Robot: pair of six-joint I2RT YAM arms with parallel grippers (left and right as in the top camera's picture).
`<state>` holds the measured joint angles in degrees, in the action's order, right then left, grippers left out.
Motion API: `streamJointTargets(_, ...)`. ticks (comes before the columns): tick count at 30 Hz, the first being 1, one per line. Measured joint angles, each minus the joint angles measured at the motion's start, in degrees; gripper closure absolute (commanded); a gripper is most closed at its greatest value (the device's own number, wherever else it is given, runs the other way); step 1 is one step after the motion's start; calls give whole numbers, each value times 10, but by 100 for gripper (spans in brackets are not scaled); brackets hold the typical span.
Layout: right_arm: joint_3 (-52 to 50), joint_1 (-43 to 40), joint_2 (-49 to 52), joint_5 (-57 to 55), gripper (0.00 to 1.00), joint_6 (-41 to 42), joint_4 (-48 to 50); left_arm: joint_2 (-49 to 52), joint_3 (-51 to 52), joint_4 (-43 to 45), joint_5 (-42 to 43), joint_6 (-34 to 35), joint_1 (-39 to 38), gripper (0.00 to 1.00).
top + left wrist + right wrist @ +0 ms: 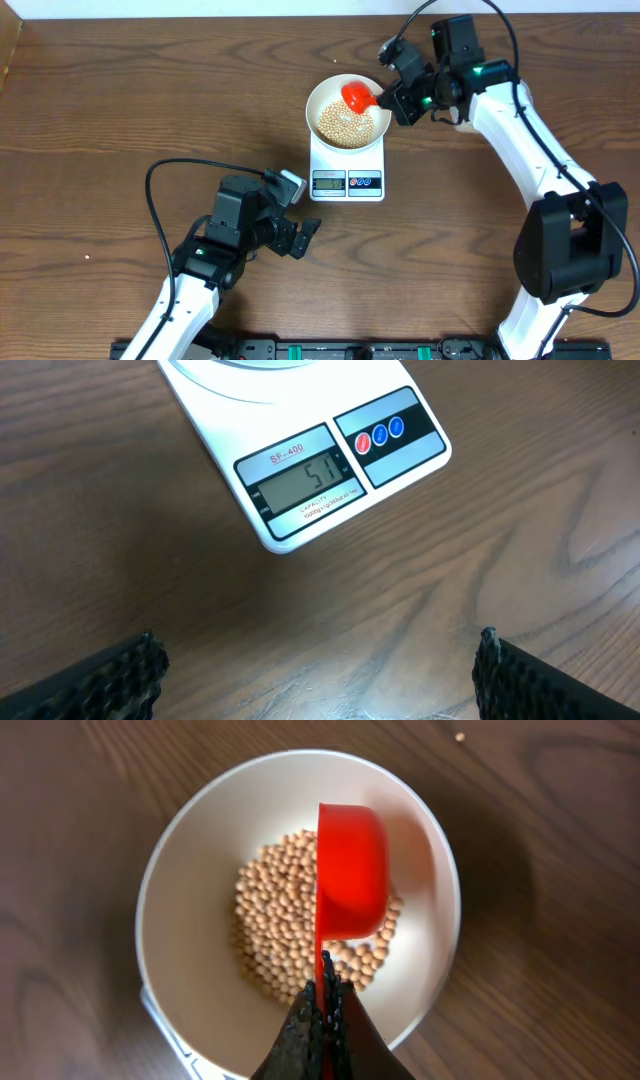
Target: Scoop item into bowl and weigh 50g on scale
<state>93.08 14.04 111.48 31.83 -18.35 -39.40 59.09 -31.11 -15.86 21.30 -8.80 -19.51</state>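
Note:
The white bowl (324, 98) (190, 920) stands on the white scale (347, 165) (290, 430) and holds a heap of tan beans (345, 125) (280, 920). My right gripper (392, 98) (324, 990) is shut on the thin handle of a red scoop (356, 96) (350, 870), which is turned on its side over the bowl. The scale's display (305, 482) shows what looks like 51. My left gripper (308, 235) (318, 650) stands open over bare table in front of the scale, with nothing between its fingers (120, 670).
One stray bean (459, 737) lies on the dark wooden table (120, 100) beyond the bowl. A black cable (160, 180) loops over the left arm. The right arm (540, 150) reaches in from the bottom edge, at the right.

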Motion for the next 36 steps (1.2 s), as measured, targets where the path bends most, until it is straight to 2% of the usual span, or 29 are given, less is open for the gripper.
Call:
streamJointTargets(26,2,-15,-7,38,99,14,0,0,0,0,0,0,0,0)
streamJointTargets(36,3,-26,-11,107,99,33,1,0,0,0,0,0,0,0)
